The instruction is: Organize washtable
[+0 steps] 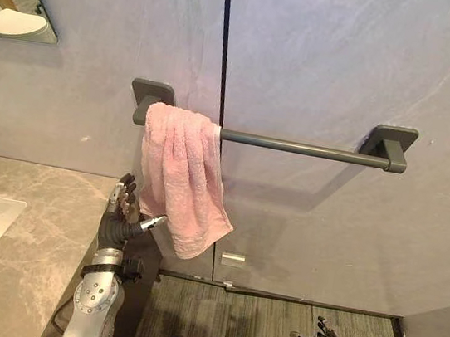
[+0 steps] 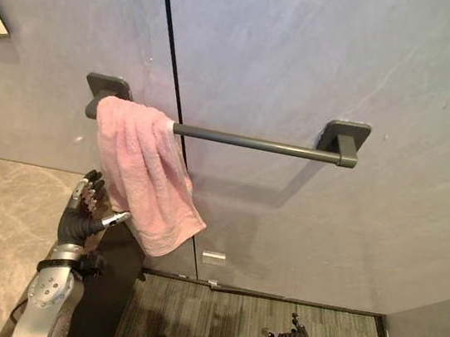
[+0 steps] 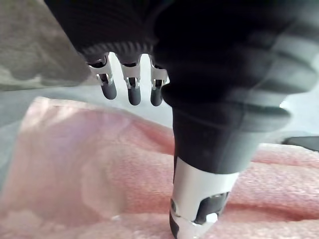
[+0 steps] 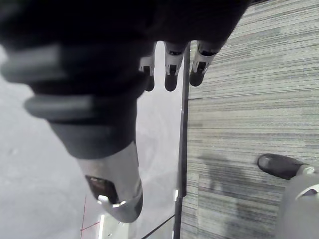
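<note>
Pink towel (image 1: 180, 175) already hung bunched at the left end of the rail (image 1: 303, 148), so probably only spreading remained; left hand (image 1: 117, 222), fingers straight and empty, hovered by the cloth's lower edge.

A grey stone-look wall (image 1: 348, 68) is rising behind, a dark seam (image 1: 223, 43) running down it. Striped grey flooring (image 1: 252, 332) is lying below.
</note>
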